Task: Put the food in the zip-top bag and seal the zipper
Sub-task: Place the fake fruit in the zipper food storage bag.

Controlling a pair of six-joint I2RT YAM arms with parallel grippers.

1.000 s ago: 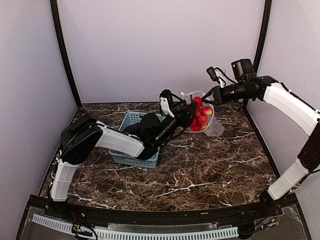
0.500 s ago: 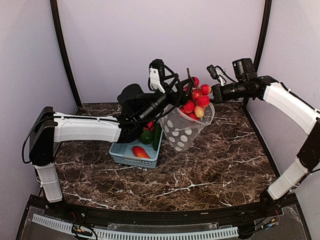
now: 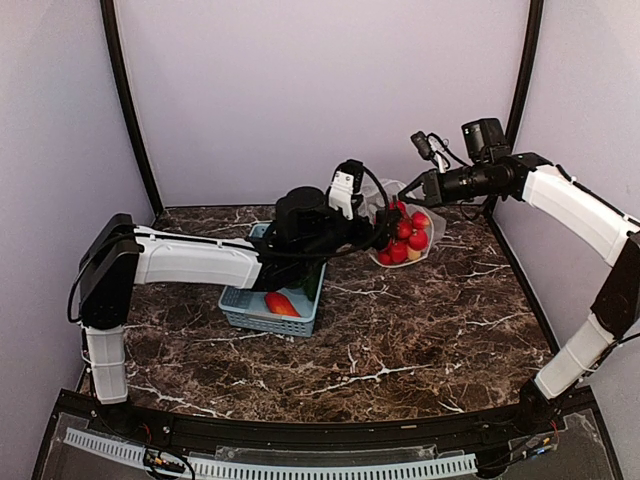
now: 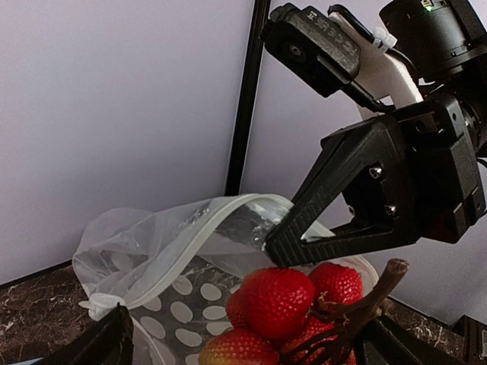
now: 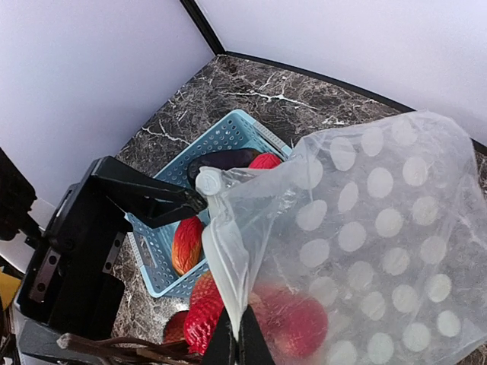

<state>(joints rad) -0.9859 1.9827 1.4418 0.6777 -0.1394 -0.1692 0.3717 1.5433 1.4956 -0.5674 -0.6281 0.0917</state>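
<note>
- Dark marble table point(image 3: 430, 330), lilac walls all round.
- Right gripper point(image 4: 278, 249) was pinched tight on the bag's point(image 5: 380, 228) mouth, right at the zipper point(image 4: 190, 243), holding that edge up near the back of the table.
- Left gripper point(image 3: 384, 226) was at the bag's mouth, fingers spread apart with the lychees point(image 3: 405, 238) between them. The bunch looked at least partly inside the bag.
- Blue basket point(image 3: 240, 303) sat just left of the bag, with an eggplant point(image 5: 224, 160) and an orange-red piece point(image 3: 280, 303) in it.
</note>
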